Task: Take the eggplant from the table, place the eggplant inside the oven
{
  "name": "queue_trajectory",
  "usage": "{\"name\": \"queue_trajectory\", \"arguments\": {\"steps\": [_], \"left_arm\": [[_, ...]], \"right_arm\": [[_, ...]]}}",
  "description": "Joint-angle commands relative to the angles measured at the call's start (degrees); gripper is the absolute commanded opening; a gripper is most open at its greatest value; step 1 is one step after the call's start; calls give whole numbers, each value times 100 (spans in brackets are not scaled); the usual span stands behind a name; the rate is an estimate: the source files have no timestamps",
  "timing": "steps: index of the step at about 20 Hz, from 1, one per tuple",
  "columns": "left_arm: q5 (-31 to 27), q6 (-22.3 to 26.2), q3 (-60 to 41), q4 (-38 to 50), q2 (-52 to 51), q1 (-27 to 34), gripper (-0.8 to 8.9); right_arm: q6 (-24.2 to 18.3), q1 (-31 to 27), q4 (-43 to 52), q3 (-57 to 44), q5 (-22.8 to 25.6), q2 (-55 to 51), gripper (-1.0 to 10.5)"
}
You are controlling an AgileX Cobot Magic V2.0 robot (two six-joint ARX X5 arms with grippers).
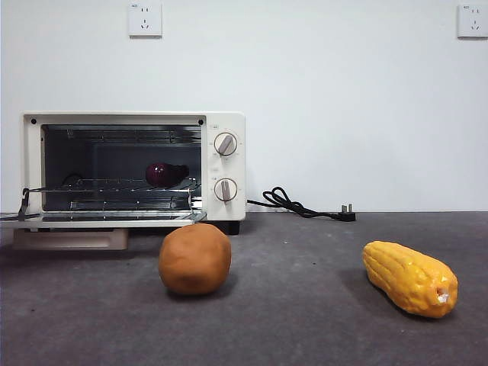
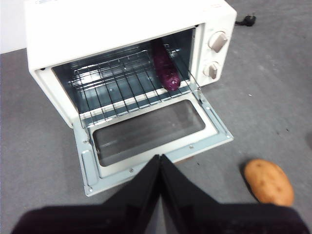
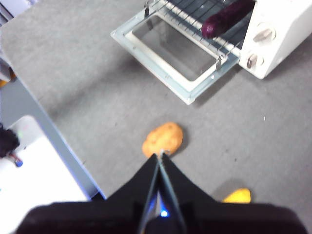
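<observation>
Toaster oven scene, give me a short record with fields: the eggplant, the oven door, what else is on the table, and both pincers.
eggplant: lying on the wire rack inside the oven, toward the knob side
oven: cream-white, door folded down open, plug lying loose on the table
table: dark grey; potato in front of the oven, corn cob off to one side
left pincer: shut, empty, above the open door
right pincer: shut, empty, above the potato

The glossy dark-purple eggplant (image 1: 164, 174) lay on the wire rack inside the cream-white oven (image 1: 226, 122), toward its right side. The oven stood far left on the grey table (image 1: 305, 305), door folded down open.
</observation>
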Motion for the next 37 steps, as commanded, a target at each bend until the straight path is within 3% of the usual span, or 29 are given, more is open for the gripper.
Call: {"name": "queue_trajectory", "arguments": {"steps": [1,6,11,16,19,37], "left_arm": [[256,74,-37,212,236,240,-6],[970,42,-153,597,857,1235,-6],[2061,-90,-691,1158,1797,2188,-6],[2135,22,-1099,1532,2826,2647,-6],[2529,50,-1161,1816,3307,2931,-6],[3362,254,-1161,2623,5322,3193,-6]], "right_arm": [[-90,11,-109,-11,22,-118,-13],[-90,11,-387,-15,208,-411,-13],[-83,11,-457,-17,214,-907,-13],[-9,11,-470,-17,553,-1467,-13],[114,11,-474,-17,802,-1777,-12],[745,11,-485,-22,846,-2247,-13]]}}
